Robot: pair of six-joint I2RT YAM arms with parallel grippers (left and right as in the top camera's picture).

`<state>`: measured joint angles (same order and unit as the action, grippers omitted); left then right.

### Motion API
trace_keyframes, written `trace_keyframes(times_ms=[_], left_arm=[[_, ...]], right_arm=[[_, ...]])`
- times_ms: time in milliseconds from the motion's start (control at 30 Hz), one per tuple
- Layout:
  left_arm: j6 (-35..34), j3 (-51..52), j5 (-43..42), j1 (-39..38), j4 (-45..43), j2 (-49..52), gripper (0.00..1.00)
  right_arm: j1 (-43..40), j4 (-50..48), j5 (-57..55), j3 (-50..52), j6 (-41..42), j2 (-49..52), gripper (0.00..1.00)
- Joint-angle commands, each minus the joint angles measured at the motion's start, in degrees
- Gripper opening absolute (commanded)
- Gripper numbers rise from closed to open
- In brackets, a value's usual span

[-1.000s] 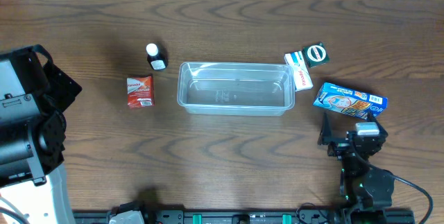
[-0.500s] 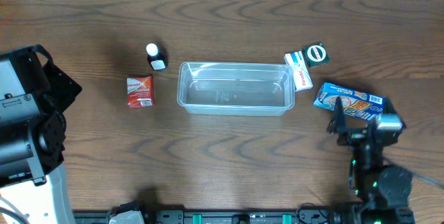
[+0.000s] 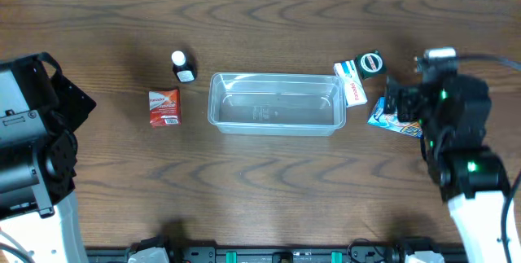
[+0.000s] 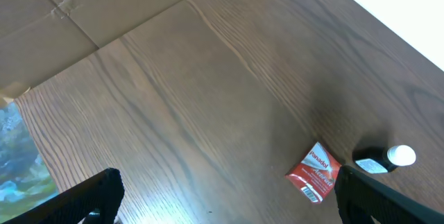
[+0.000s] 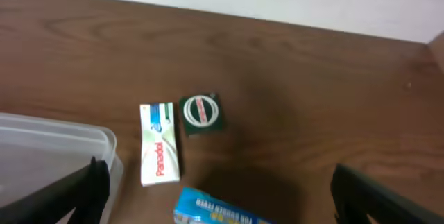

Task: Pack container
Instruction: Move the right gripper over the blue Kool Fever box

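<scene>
The clear plastic container (image 3: 275, 103) stands empty mid-table; its right end shows in the right wrist view (image 5: 62, 130). My right gripper (image 5: 222, 207) hangs open over the blue carton (image 5: 215, 210), nothing between its fingers. From overhead the right arm (image 3: 444, 108) covers most of that carton (image 3: 383, 118). A white Panadol box (image 5: 159, 144) and a small green box lie just beyond it. My left gripper (image 4: 232, 203) is open above bare table, with a red packet (image 4: 313, 171) and a small white-capped bottle (image 4: 385, 159) to its right.
From overhead, the red packet (image 3: 164, 107) and bottle (image 3: 182, 66) lie left of the container, and the white box (image 3: 352, 84) touches its right end, with the green box just beyond. The left arm (image 3: 32, 141) sits at the table's left edge.
My right arm has swung from the front edge toward the back and now hangs over the blue carton, jaws still open. The left arm and all objects stayed put.
</scene>
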<state>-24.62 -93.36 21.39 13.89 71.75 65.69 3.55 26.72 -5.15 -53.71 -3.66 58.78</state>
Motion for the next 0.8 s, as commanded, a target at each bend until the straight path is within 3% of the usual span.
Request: trace_keyframes(times_ms=[0, 367, 567, 767], left_arm=[[0.3, -1.1, 0.7, 0.3, 0.0, 0.2, 0.98], [0.3, -1.1, 0.7, 0.3, 0.0, 0.2, 0.98], [0.3, -1.1, 0.7, 0.3, 0.0, 0.2, 0.98], [0.3, -1.1, 0.7, 0.3, 0.0, 0.2, 0.98]], right_arm=[[-0.4, 0.3, -0.1, -4.9, -2.3, 2.5, 0.99], [-0.9, -3.8, -0.5, -5.0, 1.7, -0.7, 0.99], [-4.0, 2.1, 8.7, -5.0, -9.0, 0.1, 0.98], [-6.6, 11.0, 9.7, -5.2, -17.2, 3.2, 0.99]])
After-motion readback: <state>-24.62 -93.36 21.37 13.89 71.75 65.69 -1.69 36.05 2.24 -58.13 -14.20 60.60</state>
